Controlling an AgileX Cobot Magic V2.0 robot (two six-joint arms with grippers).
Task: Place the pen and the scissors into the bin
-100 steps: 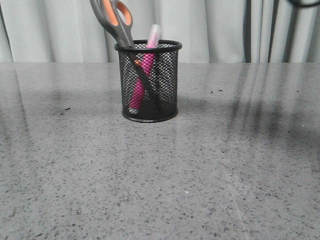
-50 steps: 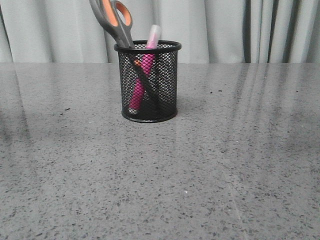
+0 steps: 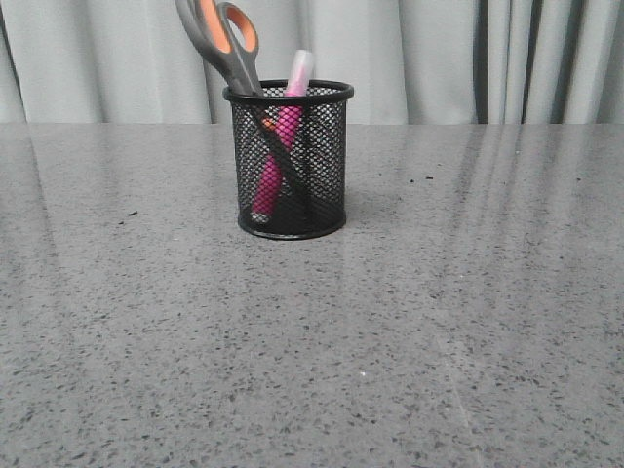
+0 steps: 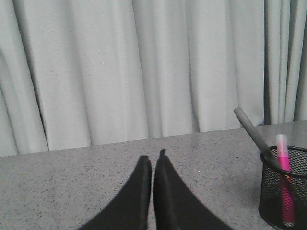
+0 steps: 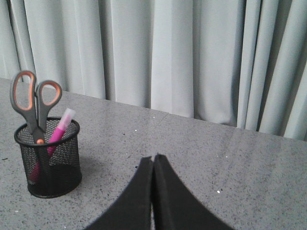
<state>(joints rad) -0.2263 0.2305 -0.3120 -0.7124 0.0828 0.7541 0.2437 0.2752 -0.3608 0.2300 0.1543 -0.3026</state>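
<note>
The pen (image 3: 276, 156) and scissors (image 3: 230, 47) stand tilted inside the bin (image 3: 291, 161) on the worktop (image 3: 409, 322); both my left fingers (image 4: 152, 165) and right fingers (image 5: 153, 165) are pressed together, empty, well apart from it; nothing seems left to move.

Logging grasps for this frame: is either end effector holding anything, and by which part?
Nothing is held. The left end effector and right end effector are both shut on nothing; the pen and scissors stand in the bin.

Front view low, facing curtain; both wrist views raised, flanking, sharing bin (image 3: 290, 161) (image 4: 286, 191) (image 5: 48, 160).
</note>
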